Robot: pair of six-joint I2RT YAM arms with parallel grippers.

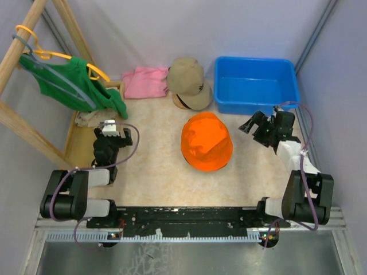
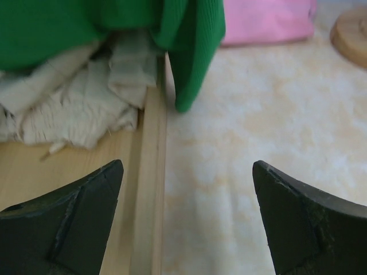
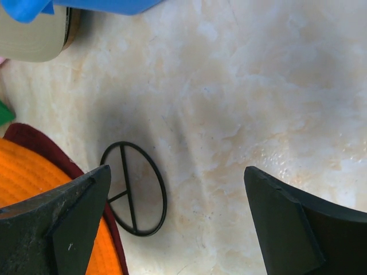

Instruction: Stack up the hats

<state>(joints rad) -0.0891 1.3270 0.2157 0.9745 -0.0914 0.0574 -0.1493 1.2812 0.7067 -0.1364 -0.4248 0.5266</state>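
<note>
Your left gripper (image 2: 188, 165) has its jaws wide apart with nothing between them, at centre left of the overhead frame, near the hem of the green garment (image 1: 74, 86). Your right gripper (image 3: 178, 169) is equally spread and empty. It hangs at centre right, just below the blue bin (image 1: 256, 86). The orange bucket hat (image 1: 206, 141) sits mid-frame on the dark red hat (image 3: 40, 140), whose rim peeks out beneath. The tan cap (image 1: 188, 82) lies apart at upper centre, between the pink cloth (image 1: 145, 81) and the bin. A thin black wire ring (image 3: 128, 189) lies beside the stacked pair.
</note>
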